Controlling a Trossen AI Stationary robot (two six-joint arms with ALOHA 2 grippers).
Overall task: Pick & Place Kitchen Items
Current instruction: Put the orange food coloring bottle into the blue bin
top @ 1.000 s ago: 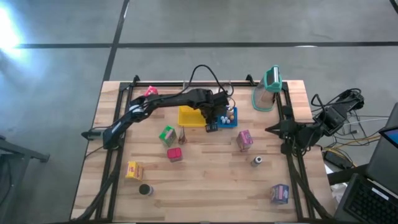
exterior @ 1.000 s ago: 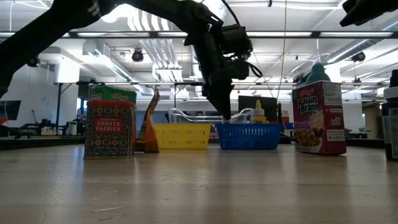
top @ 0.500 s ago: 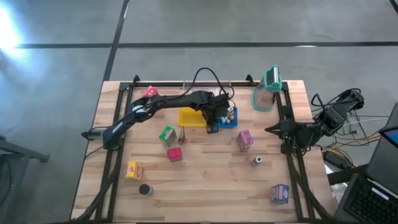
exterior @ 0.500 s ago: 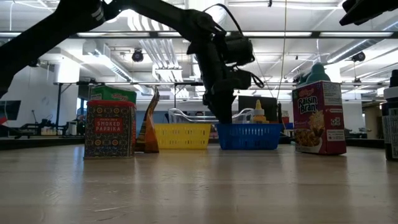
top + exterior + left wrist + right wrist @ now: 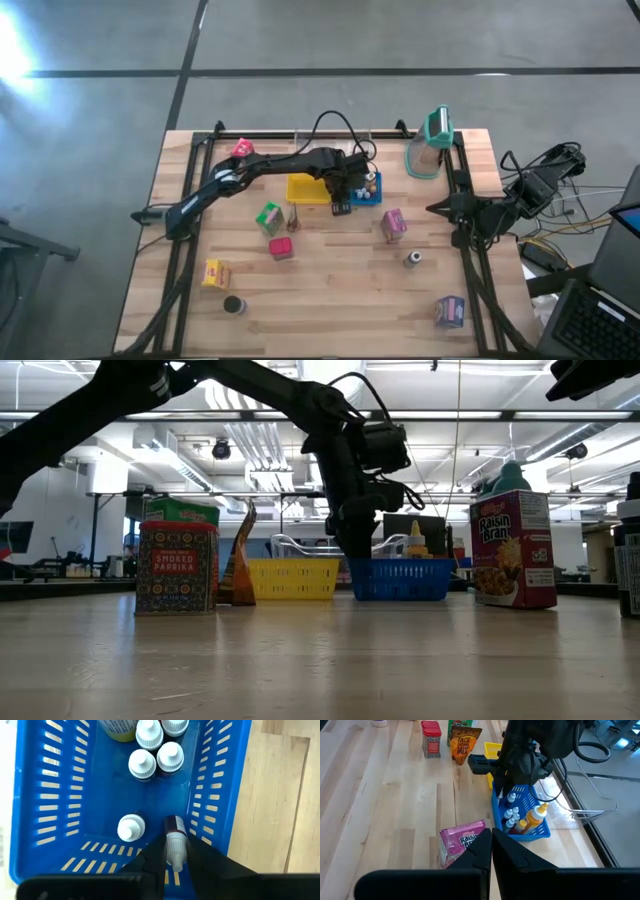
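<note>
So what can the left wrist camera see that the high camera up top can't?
Only the left wrist view shows the small bottle pinched in the left gripper. Only the high view shows the whole table, the yellow basket, scattered cartons like the pink one, and the right gripper waiting at the table's right edge. Both show the blue basket.

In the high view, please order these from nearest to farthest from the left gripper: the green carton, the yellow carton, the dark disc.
Left gripper, over the blue basket:
1. Green carton, mid-table beside the yellow basket.
2. Yellow carton, toward the table's left edge.
3. Dark disc, front left corner.
</note>
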